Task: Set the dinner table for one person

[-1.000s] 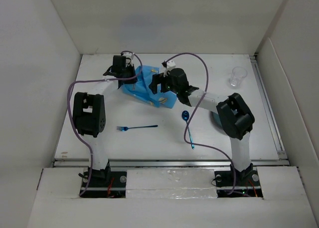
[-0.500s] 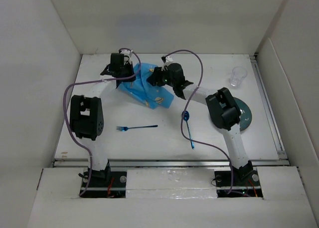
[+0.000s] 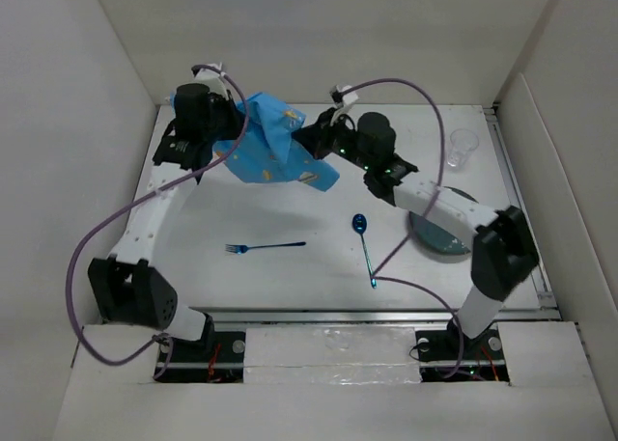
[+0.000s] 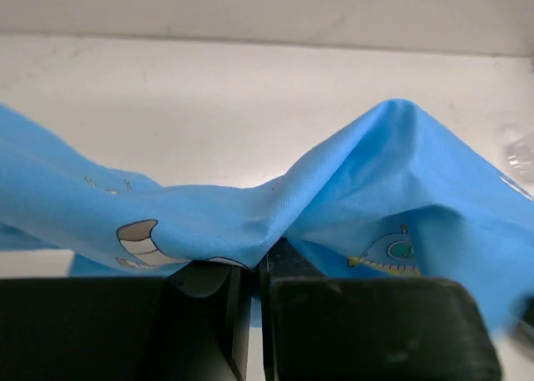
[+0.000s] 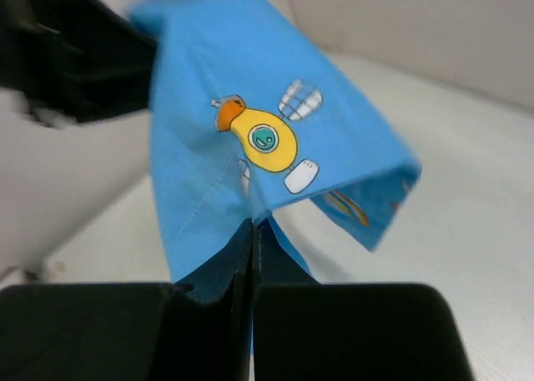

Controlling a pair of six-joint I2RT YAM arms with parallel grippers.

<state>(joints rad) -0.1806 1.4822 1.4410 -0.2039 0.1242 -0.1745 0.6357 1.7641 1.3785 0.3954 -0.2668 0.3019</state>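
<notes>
Left wrist: left gripper (image 4: 254, 268) jaws pinched together on a fold of the blue placemat (image 4: 367, 189), with cloth bunched over the fingertips. Right wrist: right gripper (image 5: 250, 248) clamped the same way on a placemat edge, cloth rising up and away from it. Top external: the two grippers hold the placemat off the surface, left one at its left end, right one at its right end, cloth sagging between. Dinner table (image 3: 290, 277) lies below both grippers and under the placemat; can't tell if the lowest corner touches it. Fork (image 3: 264, 246) lies on the table, nearer the arm bases than the placemat. Spoon (image 3: 365, 248) is near-right of the placemat. Dark plate (image 3: 435, 236) is further right, partly under the right arm. Clear cup (image 3: 462, 147) is well right of the placemat.
</notes>
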